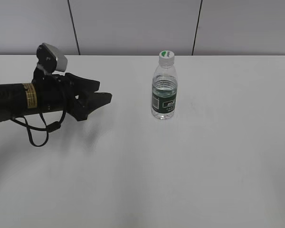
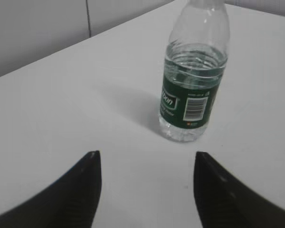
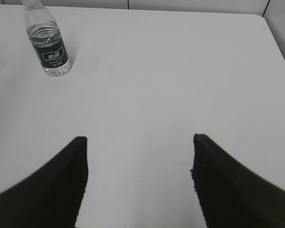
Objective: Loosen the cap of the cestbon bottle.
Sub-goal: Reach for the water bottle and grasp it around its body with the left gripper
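Note:
The cestbon bottle (image 1: pixel 164 90) stands upright on the white table, clear and ribbed with a dark green label. Its white cap (image 1: pixel 166 57) with a green patch sits on the neck. The bottle also shows in the left wrist view (image 2: pixel 192 80), with the cap cut off at the top, and in the right wrist view (image 3: pixel 47 42) at the far upper left. My left gripper (image 1: pixel 103 93) is open and empty, to the left of the bottle; in its wrist view (image 2: pixel 145 159) the bottle stands ahead, slightly right. My right gripper (image 3: pixel 138 138) is open and empty, far from the bottle, and out of the exterior view.
The white table (image 1: pixel 204 161) runs back to a grey panelled wall (image 1: pixel 133 23). The table's right edge (image 3: pixel 278 45) shows in the right wrist view. A black cable loop (image 1: pixel 38 135) hangs under the left arm.

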Available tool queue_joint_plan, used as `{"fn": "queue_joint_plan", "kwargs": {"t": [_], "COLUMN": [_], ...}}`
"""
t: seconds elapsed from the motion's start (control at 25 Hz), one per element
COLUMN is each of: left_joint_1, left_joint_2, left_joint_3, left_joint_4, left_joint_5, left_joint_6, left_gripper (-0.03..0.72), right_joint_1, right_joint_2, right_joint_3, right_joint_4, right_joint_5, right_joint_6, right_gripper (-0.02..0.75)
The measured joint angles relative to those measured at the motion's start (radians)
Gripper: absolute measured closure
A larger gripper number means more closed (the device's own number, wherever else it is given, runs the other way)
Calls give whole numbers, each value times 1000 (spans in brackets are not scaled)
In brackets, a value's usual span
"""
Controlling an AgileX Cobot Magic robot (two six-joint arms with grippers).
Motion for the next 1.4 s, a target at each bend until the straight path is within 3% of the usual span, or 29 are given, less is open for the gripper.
{"fn": "queue_joint_plan", "kwargs": {"t": [0.44,0.68,1.28,1.4], "left_joint_1": [8,8,3,-17], "left_joint_2": [133,199,208,240], "left_joint_3": [-215,-288,-293,-293], "left_joint_4": [336,430,394,370], "left_joint_5": [-105,-202,-189,-191], "left_joint_6": [-223,-287,-293,-291], "left_gripper": [218,230,232,196], "right_joint_1": [0,0,0,0], "right_joint_2": [0,0,0,0], "right_joint_3": [0,0,0,0], "right_joint_4": [0,0,0,0], "right_joint_5": [0,0,0,0], "right_joint_6": [0,0,0,0], "right_gripper": [211,211,211,211]}}
